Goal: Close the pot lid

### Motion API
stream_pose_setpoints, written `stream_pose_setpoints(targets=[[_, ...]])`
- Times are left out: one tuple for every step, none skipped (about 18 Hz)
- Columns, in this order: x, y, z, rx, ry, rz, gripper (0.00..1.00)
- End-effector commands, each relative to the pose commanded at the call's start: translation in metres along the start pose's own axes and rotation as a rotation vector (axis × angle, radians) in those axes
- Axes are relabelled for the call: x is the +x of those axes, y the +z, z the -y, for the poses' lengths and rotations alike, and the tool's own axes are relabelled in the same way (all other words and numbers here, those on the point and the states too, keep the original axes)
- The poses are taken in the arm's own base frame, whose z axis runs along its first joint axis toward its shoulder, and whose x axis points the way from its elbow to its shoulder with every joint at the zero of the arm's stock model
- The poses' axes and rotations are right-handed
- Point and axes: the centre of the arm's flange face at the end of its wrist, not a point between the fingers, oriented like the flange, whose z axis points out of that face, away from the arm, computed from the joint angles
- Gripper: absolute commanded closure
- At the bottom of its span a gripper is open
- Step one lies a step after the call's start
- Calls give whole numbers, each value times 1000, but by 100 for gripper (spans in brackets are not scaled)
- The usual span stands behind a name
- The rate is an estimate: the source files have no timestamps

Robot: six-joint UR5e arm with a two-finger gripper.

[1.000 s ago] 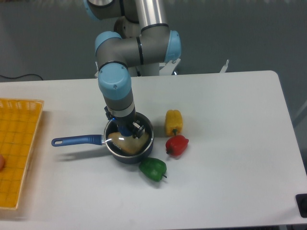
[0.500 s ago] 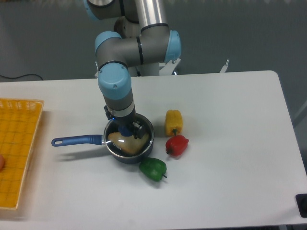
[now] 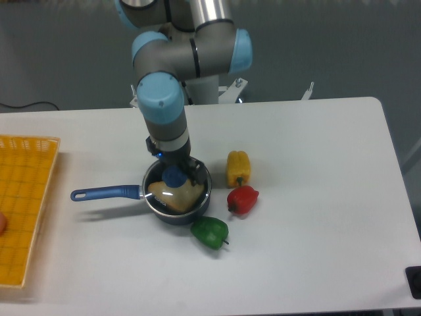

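Observation:
The dark pot with its long blue handle stands at the table's middle left. The clear glass lid lies flat on the pot's rim, its blue knob uncovered. Something pale yellow shows through the glass. My gripper hangs just above the knob, pointing straight down. Its black fingers stand apart on either side of the knob with nothing between them.
Three peppers lie right of the pot: a yellow one, a red one and a green one by the pot's front. A yellow basket fills the left edge. A dark object sits at the bottom right corner.
The gripper has risen off the lid and its fingers have let go of the knob, which now shows fully. Pot and lid stay put.

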Motion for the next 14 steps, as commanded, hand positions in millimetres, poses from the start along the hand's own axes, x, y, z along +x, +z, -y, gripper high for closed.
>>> stream_pose_setpoints(targets=[[-7,-3,-2,2,-10,5,0],[-16,-7,-7,2,-22,7,0],[-25,-8,-16,-6,-13,-4,0],[-36,-12,-29,-19,26,-21,0],[-48,-14,-45,-34,108,-48,0],[-62,-19,-59,-29,211,-60,0],[-76,-27,-70,-24,287,-55,0],[-89,-32,-81,-20,333,-55,0],[-102,-35,-92,-10,353,-51,0],[-110,-37,-100,6,357,-49,0],[-120,-38,-110,17,341,-49,0],[-130,-40,-119,15,330,-45,0],[-141,-39,-127,15,338,-46,0],[-149,-39,-134,9,364,-47,0]])
